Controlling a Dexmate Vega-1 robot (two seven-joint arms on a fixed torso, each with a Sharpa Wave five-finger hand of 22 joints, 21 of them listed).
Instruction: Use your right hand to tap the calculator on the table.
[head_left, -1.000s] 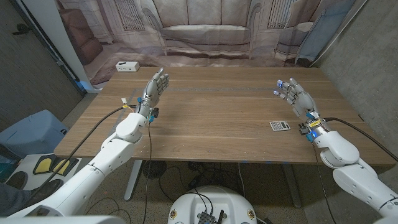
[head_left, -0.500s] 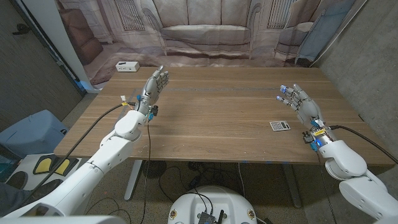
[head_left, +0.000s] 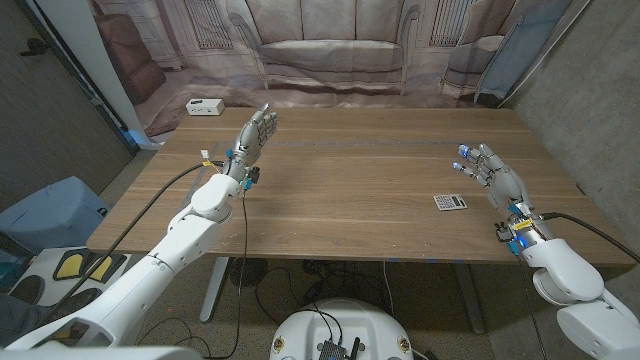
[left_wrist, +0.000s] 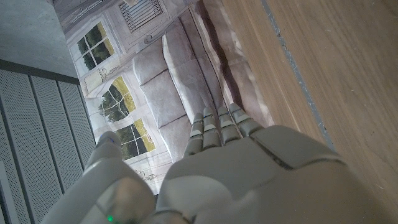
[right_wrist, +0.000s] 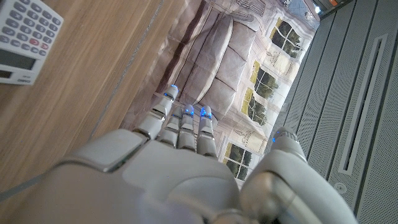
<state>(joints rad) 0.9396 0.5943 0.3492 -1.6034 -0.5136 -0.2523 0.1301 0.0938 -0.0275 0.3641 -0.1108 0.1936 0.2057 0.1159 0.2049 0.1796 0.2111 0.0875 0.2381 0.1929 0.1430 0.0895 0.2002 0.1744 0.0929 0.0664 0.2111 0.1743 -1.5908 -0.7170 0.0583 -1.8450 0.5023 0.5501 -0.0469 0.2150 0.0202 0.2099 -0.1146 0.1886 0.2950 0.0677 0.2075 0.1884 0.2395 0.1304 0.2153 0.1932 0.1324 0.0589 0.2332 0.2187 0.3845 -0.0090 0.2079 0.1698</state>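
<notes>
Wood desk (head_left: 350, 190) with a printed sofa backdrop (head_left: 330, 50) hung behind it, and the calculator (head_left: 451, 202) was parked right of the desk's centre, closer to the front. Right hand (head_left: 492, 173) was held up just beside it, fingers spread, nothing gripped, not touching it. Left hand (head_left: 253, 138) was raised near the back-left corner, also empty with fingers out, and a white box (head_left: 205, 107) was spotted at that corner.

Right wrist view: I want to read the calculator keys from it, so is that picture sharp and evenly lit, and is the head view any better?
Right wrist view: the right hand up close is soft, while the calculator at the corner is cut off by the frame but its keys look fairly crisp, with no glare. Head view: even light, mild wide-angle bending, and the calculator is too small to read.
</notes>
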